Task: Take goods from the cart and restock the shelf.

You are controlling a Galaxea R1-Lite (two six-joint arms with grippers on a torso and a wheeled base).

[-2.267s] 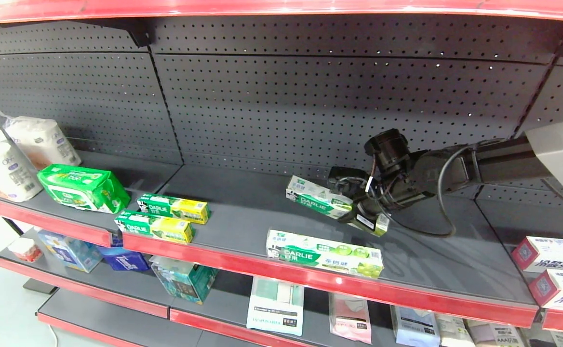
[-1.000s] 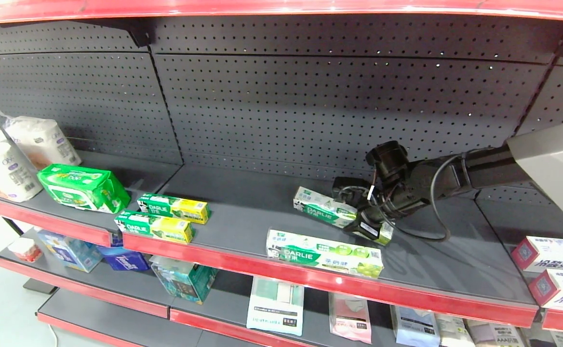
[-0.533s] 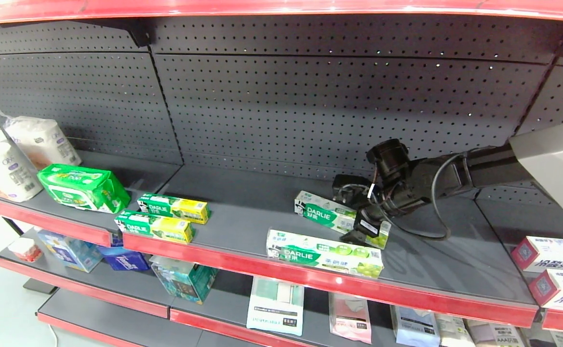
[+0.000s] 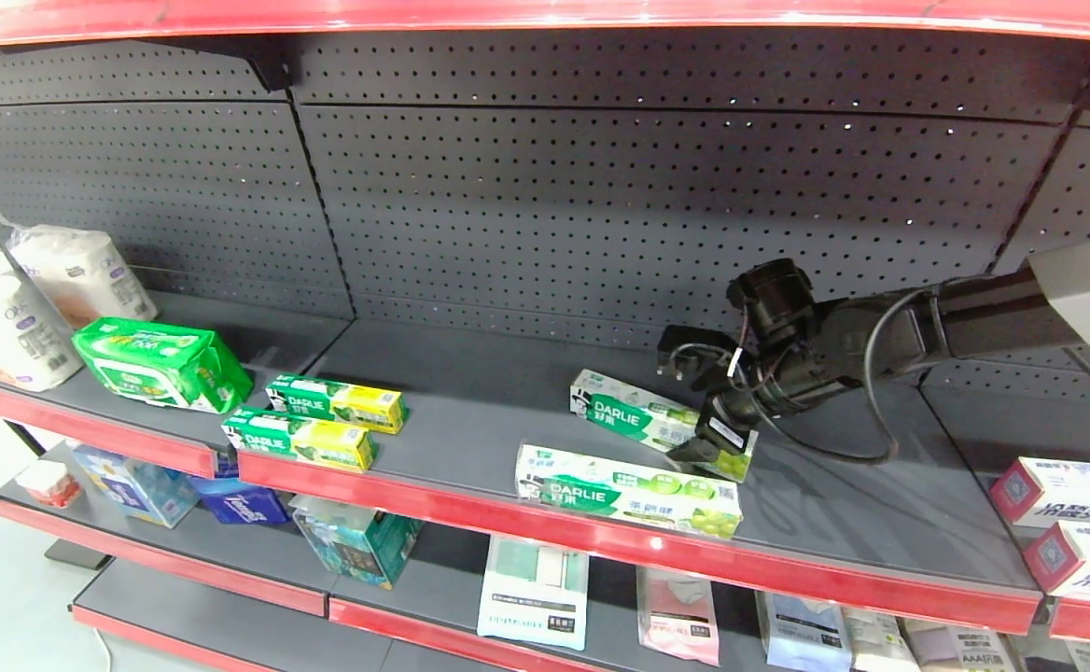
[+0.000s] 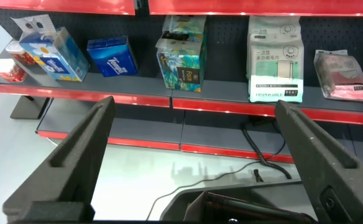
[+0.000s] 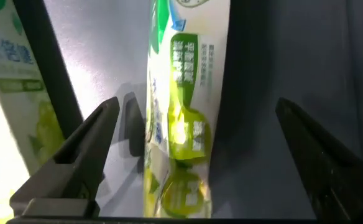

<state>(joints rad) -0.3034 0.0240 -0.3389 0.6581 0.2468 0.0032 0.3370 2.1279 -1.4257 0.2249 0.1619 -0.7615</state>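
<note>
A white and green toothpaste box (image 4: 634, 415) lies flat on the grey shelf board (image 4: 489, 387), just behind another box of the same kind (image 4: 629, 490) at the red front edge. My right gripper (image 4: 677, 408) is at the box's right end, open, one finger on each side and neither pressing it. In the right wrist view the box (image 6: 181, 118) lies between the spread fingers (image 6: 76, 155) of that gripper (image 6: 197, 106). My left gripper (image 5: 194, 106) is open and holds nothing, low in front of the lower shelves.
Two green and yellow boxes (image 4: 335, 403) and a green wipes pack (image 4: 162, 362) lie on the shelf's left part, with white tissue packs (image 4: 78, 271) beyond. Red and white boxes (image 4: 1068, 490) sit at the right. The pegboard back wall (image 4: 601, 205) is close behind.
The right gripper lowered the tilted toothpaste box onto the shelf, opened, and drew back slightly to the right. The box stays flat where it was set.
</note>
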